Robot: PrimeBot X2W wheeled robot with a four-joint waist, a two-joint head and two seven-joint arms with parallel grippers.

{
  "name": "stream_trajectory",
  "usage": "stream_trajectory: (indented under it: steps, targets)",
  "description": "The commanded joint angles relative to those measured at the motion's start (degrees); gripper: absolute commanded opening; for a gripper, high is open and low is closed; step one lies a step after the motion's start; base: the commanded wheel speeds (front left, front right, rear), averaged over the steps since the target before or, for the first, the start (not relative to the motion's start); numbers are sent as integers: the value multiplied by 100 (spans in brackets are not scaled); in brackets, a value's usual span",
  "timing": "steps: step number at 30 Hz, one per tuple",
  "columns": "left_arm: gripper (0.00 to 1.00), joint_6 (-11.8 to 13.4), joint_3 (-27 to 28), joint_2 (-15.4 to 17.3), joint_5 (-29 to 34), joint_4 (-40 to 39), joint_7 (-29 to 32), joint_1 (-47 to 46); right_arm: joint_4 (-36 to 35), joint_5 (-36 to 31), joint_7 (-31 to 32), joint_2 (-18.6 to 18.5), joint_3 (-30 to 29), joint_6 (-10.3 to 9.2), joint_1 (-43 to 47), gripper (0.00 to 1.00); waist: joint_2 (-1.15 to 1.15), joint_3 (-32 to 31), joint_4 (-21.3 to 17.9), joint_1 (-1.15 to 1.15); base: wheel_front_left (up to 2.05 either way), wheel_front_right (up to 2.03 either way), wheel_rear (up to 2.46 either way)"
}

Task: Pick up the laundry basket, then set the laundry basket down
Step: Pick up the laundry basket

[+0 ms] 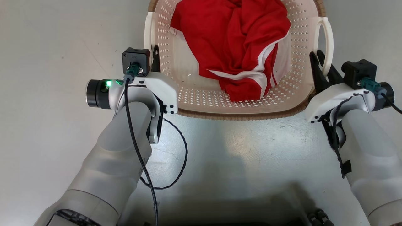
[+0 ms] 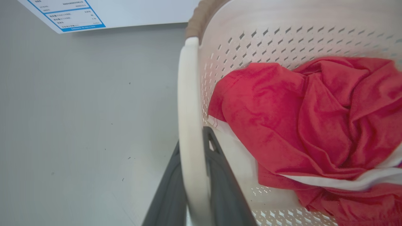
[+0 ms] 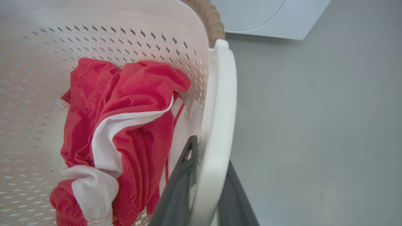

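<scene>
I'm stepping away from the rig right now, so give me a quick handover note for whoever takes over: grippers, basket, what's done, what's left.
Left gripper: fingers on either side of the left handle of the laundry basket, closed on it.
Right gripper: the same on the right handle.
Basket: in front of the robot, between both arms, with a red-and-white garment inside.
Done: both handles gripped. I cannot tell whether it is off the floor.
Left: lift it if it isn't up yet, then set it down.
</scene>
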Motion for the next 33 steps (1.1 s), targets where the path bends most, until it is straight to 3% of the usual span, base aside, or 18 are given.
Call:
stream_trajectory:
  steps: [1,11,24,33]
  targets:
    - [0,42,48,91,-22,-60,-32,66,-41,-2,-56,103,173,45,279,0,0,-56,-5,0,0,0,0]
    - [0,34,-150,91,-263,139,-32,270,519,32,-56,295,406,45,228,0,0,-562,-78,0,0,0,0]
    - [0,-20,-478,91,-768,546,-32,790,1697,276,62,561,729,45,147,0,0,-1677,-230,0,0,0,0]
    - [0,-145,-806,91,-1111,869,-32,1091,2020,508,254,647,904,45,226,0,0,-2358,-323,0,0,0,0]
